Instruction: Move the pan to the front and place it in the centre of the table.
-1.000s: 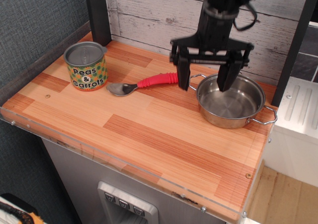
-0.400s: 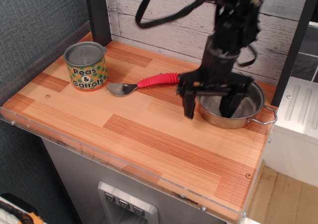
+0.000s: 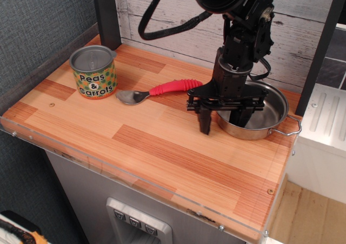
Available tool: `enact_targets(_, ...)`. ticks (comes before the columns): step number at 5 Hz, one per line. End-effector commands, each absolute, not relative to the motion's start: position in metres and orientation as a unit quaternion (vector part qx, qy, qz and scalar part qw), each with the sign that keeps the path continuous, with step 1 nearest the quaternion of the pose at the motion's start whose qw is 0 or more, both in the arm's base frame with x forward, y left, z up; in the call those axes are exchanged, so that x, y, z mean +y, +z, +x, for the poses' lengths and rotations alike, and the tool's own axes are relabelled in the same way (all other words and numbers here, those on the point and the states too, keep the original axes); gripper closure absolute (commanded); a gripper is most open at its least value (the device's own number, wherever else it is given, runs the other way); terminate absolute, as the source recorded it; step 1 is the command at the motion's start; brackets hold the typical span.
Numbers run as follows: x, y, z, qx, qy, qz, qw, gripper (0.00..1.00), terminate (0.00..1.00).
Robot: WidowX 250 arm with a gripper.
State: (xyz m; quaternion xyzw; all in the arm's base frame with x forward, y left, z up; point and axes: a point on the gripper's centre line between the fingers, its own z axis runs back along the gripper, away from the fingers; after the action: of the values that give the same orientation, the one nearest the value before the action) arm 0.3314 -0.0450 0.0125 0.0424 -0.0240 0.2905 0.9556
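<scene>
The pan (image 3: 269, 107), a shiny shallow steel pot with two wire loop handles, sits at the back right of the table (image 3: 162, 146). My gripper (image 3: 223, 120) is lowered over the pan's left rim. One finger (image 3: 204, 123) stands outside the pan, just above the wood. The other finger is inside the pan. The jaws are open, with the rim between them, and are narrower than before. I cannot tell whether the fingers touch the rim. The arm hides the pan's left part and its rear handle.
A green-orange "Peas & Carrots" can (image 3: 94, 72) stands at the back left. A spoon with a red handle (image 3: 157, 91) lies between the can and the pan. The clear edge strip (image 3: 135, 180) runs along the table's front.
My gripper has come down from above the pan to table level, straddling the pan's left rim, and its fingers have drawn closer together. The pan, can and spoon have not moved.
</scene>
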Motion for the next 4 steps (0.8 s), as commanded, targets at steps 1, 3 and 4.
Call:
enact_targets(1,-0.036,0.023,0.340,-0.064,0.238,0.016,0.969,1.00,0.00)
enact_targets(3,-0.028,0.050,0.324,-0.113,0.221,-0.010,0.969,1.00,0.00)
enact_targets(4,-0.017,0.062,0.311,-0.112,0.238,0.002,0.965,1.00,0.00)
